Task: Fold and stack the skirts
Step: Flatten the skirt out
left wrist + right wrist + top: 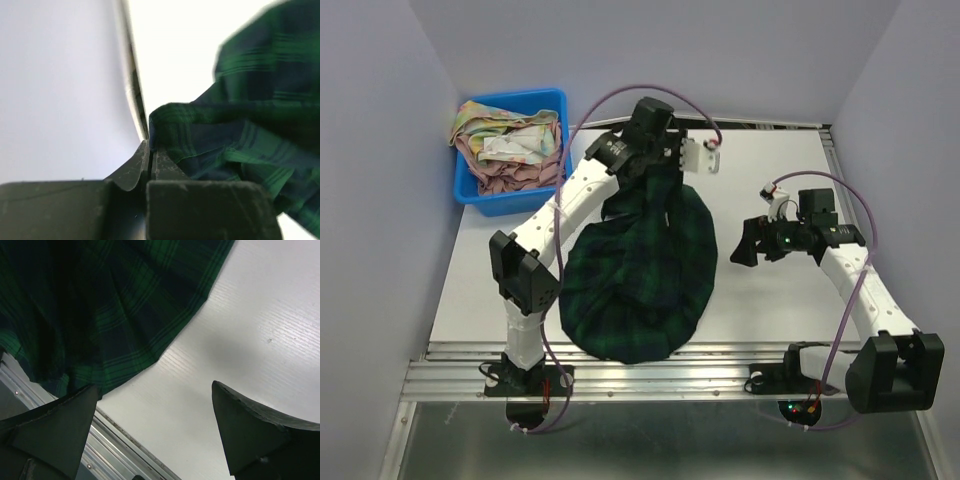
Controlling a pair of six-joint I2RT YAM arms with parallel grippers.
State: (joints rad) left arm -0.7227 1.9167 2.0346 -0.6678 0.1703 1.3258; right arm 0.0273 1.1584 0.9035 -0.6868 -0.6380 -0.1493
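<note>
The left gripper (150, 152) is clamping an edge of the plaid skirt (638, 280). The left wrist view is showing its two fingers pressed tight together on the cloth. That gathered edge is hanging from the gripper at the 12 o'clock end of the garment. The rest is draping down and spreading into a rounded heap toward 6 o'clock, where the hem is lying over the aluminium rail (740, 352) at the near edge of the table (770, 310).

The right gripper (748, 245) is hovering at 3 o'clock of the plaid skirt, near it but apart. Its fingers are spread wide and gripping nothing, and between them the right wrist view is showing the pleated hem and bare white tabletop.

The floral skirt (515, 150) is lying crumpled in the blue bin (510, 206), which is sitting at 10 o'clock on the table. Purple cables (620, 92) are looping over both arms. The small white part (708, 157) at 2 o'clock of the plaid skirt is the cable connector on the left gripper. A green light (787, 241) is glowing on the right wrist.
</note>
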